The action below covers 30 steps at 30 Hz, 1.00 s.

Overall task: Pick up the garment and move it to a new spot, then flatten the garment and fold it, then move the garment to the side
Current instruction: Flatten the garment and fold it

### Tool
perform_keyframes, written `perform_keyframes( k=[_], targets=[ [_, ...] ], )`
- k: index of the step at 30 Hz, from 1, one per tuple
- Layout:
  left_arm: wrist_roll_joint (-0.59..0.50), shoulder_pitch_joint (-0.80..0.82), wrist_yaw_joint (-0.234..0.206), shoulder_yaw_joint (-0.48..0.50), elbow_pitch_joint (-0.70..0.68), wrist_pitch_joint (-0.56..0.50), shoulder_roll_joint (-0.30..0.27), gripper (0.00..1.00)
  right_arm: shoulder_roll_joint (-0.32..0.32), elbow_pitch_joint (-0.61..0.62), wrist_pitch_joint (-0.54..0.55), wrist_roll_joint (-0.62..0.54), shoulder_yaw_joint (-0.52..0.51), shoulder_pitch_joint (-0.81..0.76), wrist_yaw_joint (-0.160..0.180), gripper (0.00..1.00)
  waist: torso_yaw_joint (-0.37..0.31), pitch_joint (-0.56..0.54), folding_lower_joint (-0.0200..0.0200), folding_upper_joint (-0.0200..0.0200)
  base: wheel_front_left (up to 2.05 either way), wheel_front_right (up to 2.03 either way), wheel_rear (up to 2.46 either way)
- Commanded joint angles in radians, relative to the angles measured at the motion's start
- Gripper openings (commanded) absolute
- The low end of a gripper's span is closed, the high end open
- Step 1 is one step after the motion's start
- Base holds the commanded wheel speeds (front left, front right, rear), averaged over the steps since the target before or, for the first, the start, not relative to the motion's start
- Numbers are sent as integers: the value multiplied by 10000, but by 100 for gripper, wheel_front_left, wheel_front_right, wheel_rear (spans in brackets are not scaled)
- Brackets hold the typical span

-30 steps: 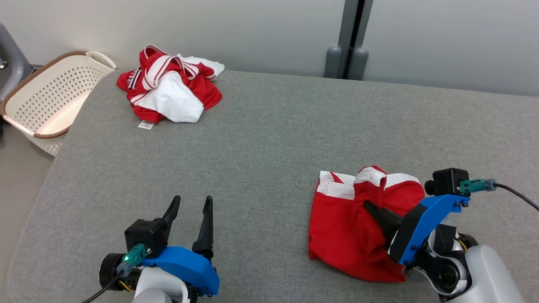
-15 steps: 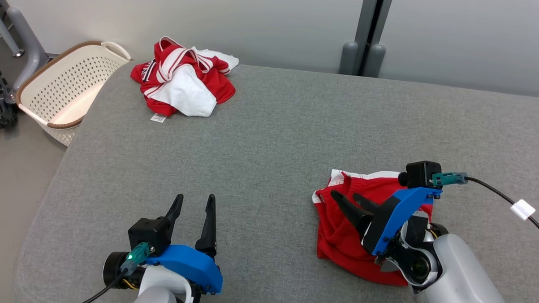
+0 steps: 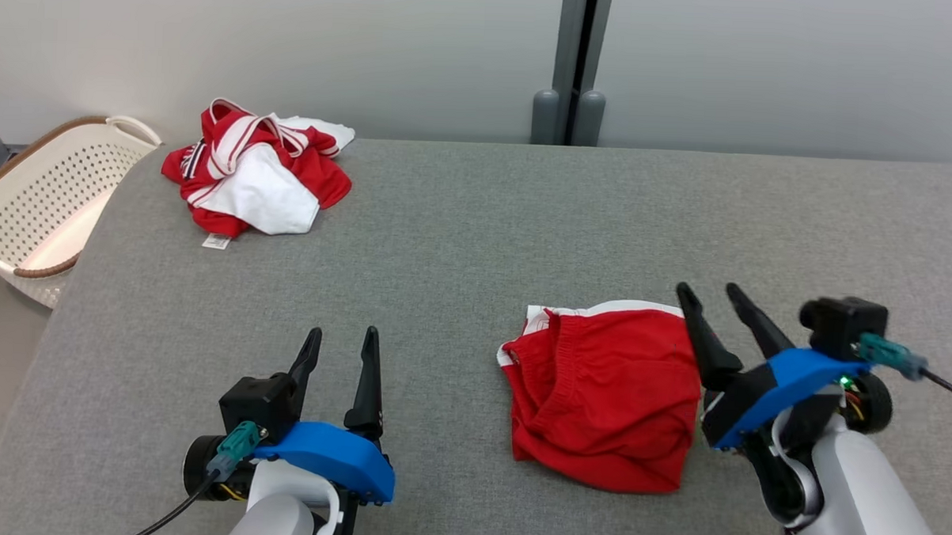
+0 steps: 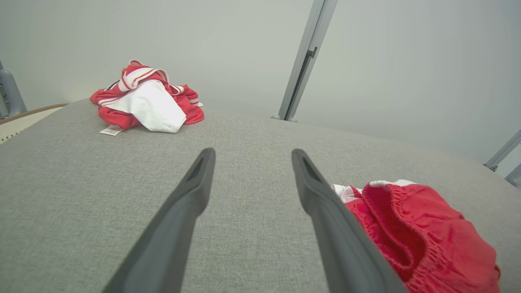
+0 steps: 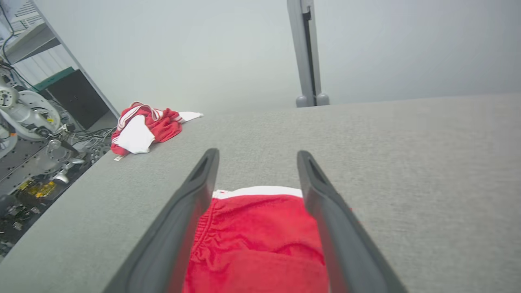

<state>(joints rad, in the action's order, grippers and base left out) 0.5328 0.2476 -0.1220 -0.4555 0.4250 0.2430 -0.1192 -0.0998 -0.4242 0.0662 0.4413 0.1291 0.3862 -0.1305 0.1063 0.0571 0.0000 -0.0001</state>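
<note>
left claw (image 3: 343, 332) and right claw (image 3: 709, 290) both wide apart, holding nothing. folded red shorts (image 3: 606, 399) look lumpy, so grabbing one layer probably unravels the fold

The room is bright and evenly lit, with no glare on the grey table (image 3: 462, 219). Shadows are faint: just a thin dark rim under the red garment (image 3: 606, 399). The head view is crisp except for the blurred right gripper. Both wrist views bow the table's far edge. Close to the lens, the fingers (image 4: 333, 228) of the left gripper (image 4: 252, 150) look soft, and the wall behind is hazy.
</note>
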Motion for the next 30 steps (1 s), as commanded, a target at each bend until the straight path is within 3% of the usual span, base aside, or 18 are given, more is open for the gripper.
perform_keyframes(
  k=[1, 14, 30],
  targets=[
    [19, 123, 47, 125, 44, 91, 7, 100, -41, 119, -475, -359, -312, -371, -5, 100, -209, -170, 0, 1, 0, 0, 0],
    [-223, -1046, 75, 797, -65, 230, -96, 100, 456, 1099, -2417, -2558, -1951, -2716, -5, 100, -732, -801, 0, 1, 0, 0, 0],
    [-499, -1909, 148, 1093, -494, 236, -198, 100, 490, 1386, -2440, -1790, -1747, -3546, -5, 100, -586, -1044, 0, 1, 0, 0, 0]
  ],
)
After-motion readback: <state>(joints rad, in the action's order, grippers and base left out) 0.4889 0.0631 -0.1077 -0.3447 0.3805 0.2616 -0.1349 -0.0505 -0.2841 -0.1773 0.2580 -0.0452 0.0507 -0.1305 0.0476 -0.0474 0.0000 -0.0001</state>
